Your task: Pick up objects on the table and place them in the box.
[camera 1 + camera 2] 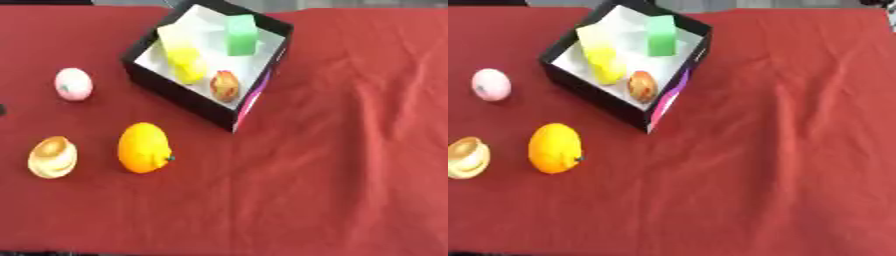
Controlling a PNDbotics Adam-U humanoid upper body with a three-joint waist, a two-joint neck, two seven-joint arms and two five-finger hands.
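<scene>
A: Log the scene, biggest item first.

B: Worktop [350, 165] covered by a red cloth, wrinkled on the right half. It fills almost the whole view.

A: Next?

B: Box [179, 95], black outside, white inside, open at the top. It sits at upper centre, turned so one corner points toward the camera. A pink and white stripe shows on its near right wall.

A: Contents?

B: Three things. A green block [241, 34] stands against the far right side. A yellow object [185, 59] lies along the left side; its shape is too blurred to name. A small oval reddish-yellow fruit [225, 85] sits at the near wall, just beside the yellow object.

A: And outside the box?

B: Three more, all left of it on the cloth. An orange fruit [143, 148], oval, with a small dark stem end at its lower right, lies near the box's front corner but apart from it. A tan, shell-like rounded object [52, 157] lies just left of the orange fruit, not touching. A pink and white ball [73, 84] lies farther back, level with the box's left wall and apart from it.

A: Hands?

B: Neither hand shows in either eye view, so open or closed cannot be told.
</scene>
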